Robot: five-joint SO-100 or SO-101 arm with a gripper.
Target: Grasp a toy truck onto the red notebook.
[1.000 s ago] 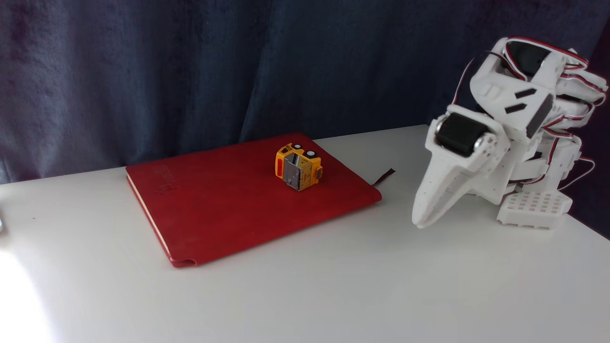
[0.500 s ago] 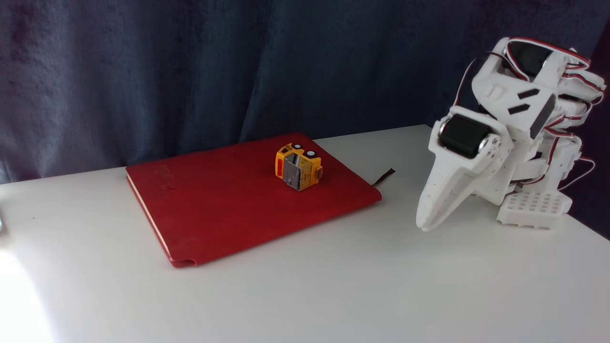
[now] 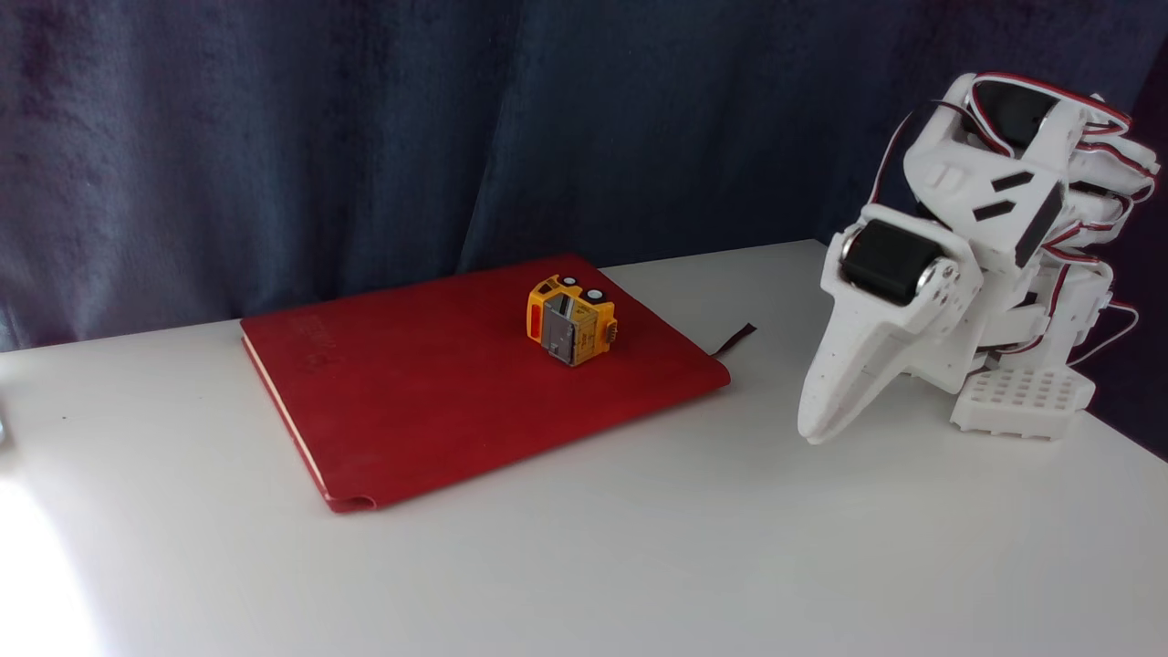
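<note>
Since a second ago the white arm has drawn back a little toward its base at the right of the fixed view, so the pincer (image 3: pixel 815 429) now sits slightly further right and a touch lower than before; over the last half second it has barely shifted. Nothing else has changed place.

The pincer points down and to the left, its tip close above the tabletop (image 3: pixel 639 547), possibly touching it. Its two fingers lie pressed together with no gap showing between them, and they hold nothing.

The toy truck (image 3: pixel 571 320) lies well apart from the pincer, off to its left and further back in the view. It rests on the red notebook (image 3: pixel 438 392), near the notebook's far right corner, tipped over so that its black wheels with white hubs face upward and its grey panel faces the camera. The notebook lies flat on the tabletop at an angle, with cream page edges showing along its left side and a thin dark ribbon bookmark (image 3: pixel 735 339) sticking out at its right edge, between the truck and the pincer. A strip of bare tabletop separates the notebook's right corner from the pincer tip. A dark blue curtain (image 3: pixel 365 137) hangs behind everything.
</note>
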